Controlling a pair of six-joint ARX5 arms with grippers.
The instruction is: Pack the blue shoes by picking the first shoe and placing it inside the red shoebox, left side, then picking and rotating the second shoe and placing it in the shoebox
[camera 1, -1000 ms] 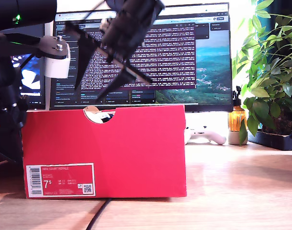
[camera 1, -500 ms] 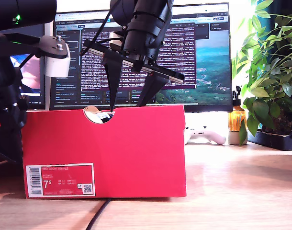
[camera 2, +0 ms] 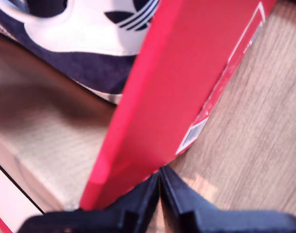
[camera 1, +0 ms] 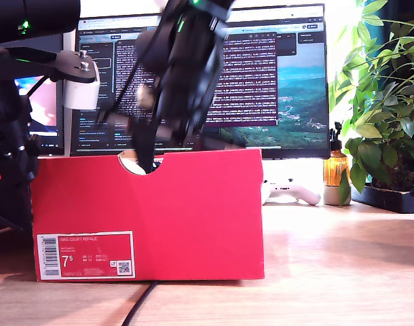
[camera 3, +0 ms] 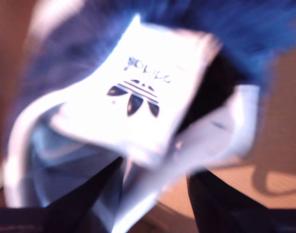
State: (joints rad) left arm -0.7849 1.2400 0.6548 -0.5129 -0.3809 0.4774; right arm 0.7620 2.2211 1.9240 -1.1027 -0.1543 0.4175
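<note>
Between my second gripper [camera 3: 155, 177] fingers: blue shoe [camera 3: 138, 97].

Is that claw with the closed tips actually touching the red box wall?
Cannot tell. In the first wrist view my first gripper sits shut right at the red shoebox wall's edge, but blur hides contact.

My first gripper [camera 2: 160, 182]: fingers pressed together. My second gripper [camera 3: 155, 182]: fingers spread, arm angled down.
</note>
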